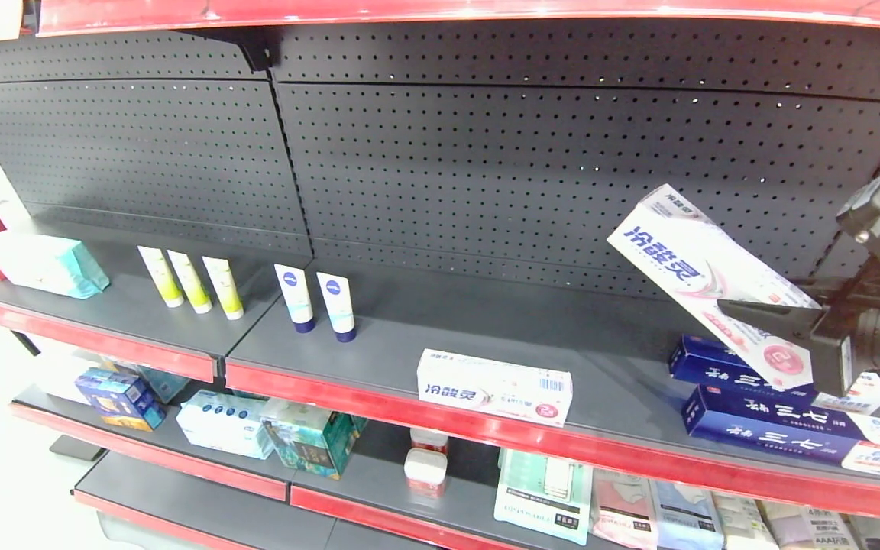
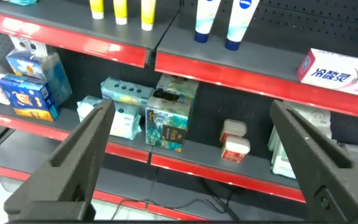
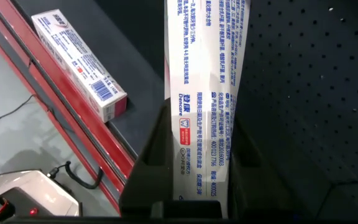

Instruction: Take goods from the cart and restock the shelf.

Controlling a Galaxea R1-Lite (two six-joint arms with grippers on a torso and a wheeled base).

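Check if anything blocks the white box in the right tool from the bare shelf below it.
Nothing visible does. The white box, shut in the right tool, hangs tilted over bare shelf between the lying white box and the blue boxes, which sit close by its lower end.

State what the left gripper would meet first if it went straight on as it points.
Probably the dark green box on the lower shelf: it sits almost midway ahead of the open left gripper. Two small jars stand just beside that line. Depth is unclear.
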